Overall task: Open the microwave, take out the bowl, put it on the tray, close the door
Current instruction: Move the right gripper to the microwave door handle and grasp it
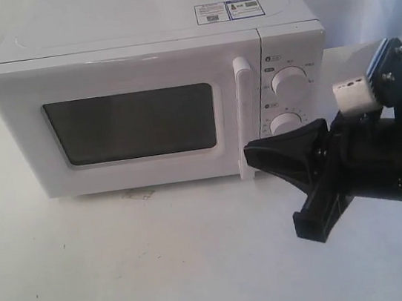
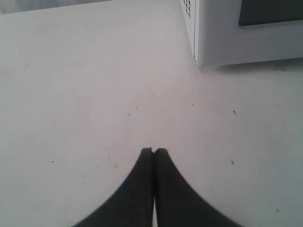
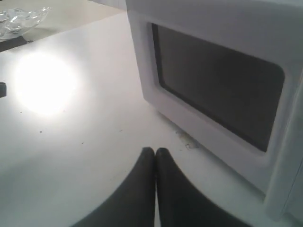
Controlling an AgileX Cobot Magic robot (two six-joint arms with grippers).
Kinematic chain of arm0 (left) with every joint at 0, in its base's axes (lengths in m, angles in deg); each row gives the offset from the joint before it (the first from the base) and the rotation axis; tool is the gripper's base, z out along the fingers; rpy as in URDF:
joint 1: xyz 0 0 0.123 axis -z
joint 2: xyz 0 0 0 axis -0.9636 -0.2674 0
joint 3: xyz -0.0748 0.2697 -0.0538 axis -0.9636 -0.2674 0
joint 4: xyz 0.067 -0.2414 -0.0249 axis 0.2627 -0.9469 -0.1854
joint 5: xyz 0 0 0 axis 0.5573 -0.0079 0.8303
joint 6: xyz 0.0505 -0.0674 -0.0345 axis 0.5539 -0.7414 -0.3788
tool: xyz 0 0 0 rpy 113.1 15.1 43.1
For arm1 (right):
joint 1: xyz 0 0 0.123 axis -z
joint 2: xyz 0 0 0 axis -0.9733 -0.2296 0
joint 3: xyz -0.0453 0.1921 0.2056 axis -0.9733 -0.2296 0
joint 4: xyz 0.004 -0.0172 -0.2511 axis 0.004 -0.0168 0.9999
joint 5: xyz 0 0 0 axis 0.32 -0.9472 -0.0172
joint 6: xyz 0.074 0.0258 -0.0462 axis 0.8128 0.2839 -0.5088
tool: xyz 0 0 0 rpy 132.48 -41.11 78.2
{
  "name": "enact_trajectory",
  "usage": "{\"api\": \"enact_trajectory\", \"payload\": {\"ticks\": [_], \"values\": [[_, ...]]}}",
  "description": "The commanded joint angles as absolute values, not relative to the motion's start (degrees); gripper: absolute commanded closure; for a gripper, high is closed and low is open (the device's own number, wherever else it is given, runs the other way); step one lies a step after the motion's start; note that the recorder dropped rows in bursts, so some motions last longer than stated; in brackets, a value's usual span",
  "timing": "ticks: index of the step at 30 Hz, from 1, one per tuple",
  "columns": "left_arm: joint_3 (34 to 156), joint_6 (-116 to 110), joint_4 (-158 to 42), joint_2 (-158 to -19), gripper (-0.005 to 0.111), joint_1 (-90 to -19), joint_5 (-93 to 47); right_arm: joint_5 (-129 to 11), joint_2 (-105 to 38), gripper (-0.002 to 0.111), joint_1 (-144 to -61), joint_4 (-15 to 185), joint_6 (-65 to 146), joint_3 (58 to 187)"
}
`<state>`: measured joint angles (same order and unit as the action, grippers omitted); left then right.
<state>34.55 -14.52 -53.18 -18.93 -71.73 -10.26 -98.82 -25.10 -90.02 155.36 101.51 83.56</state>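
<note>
The white microwave [image 1: 147, 31] stands at the back of the table with its door [image 1: 126, 71] closed, so the bowl is hidden. My right gripper [image 1: 250, 158] is shut and holds nothing. Its tip sits just in front of the bottom end of the vertical bar handle [image 1: 246, 107]. In the right wrist view the shut fingers [image 3: 155, 152] hover above the table in front of the dark door window [image 3: 218, 90]. My left gripper [image 2: 154, 151] is shut and empty, low over bare table, some way from the microwave's left front corner [image 2: 199, 38]. It is out of the exterior view. No tray is identifiable.
Two round knobs [image 1: 290, 80] [image 1: 285, 122] sit on the panel right of the handle. A crumpled clear shiny object [image 3: 21, 18] lies far off on the table in the right wrist view. A bright glare patch [image 3: 45, 82] marks the white tabletop [image 1: 165, 268].
</note>
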Motion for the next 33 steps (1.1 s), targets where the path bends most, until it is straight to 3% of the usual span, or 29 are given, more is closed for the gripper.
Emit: {"api": "enact_trajectory", "payload": {"ticks": [1,3,6,8,12,22,33], "values": [[34.35,-14.57,-53.39,-18.67,0.107,-71.78,-10.21,-105.09,-30.6,0.097,-86.8,153.39,91.54,85.65],[34.35,-14.57,-53.39,-18.67,0.107,-71.78,-10.21,-106.65,-33.86,0.085,-86.08,152.84,84.76,86.84],[34.35,-14.57,-53.39,-18.67,0.107,-71.78,-10.21,-107.33,-39.54,0.058,-85.23,148.75,75.65,87.9],[34.35,-14.57,-53.39,-18.67,0.107,-71.78,-10.21,-109.72,-42.89,0.047,-84.6,147.12,72.71,88.26],[34.35,-14.57,-53.39,-18.67,0.107,-71.78,-10.21,-119.2,-48.41,0.046,-82.24,143.03,63.98,88.52],[34.35,-14.57,-53.39,-18.67,0.107,-71.78,-10.21,-127.94,-53.21,0.046,-76.82,140.74,61.48,88.26],[34.35,-14.57,-53.39,-18.67,0.107,-71.78,-10.21,-128.91,-53.21,0.046,-76.16,136.9,60.56,89.07]]}}
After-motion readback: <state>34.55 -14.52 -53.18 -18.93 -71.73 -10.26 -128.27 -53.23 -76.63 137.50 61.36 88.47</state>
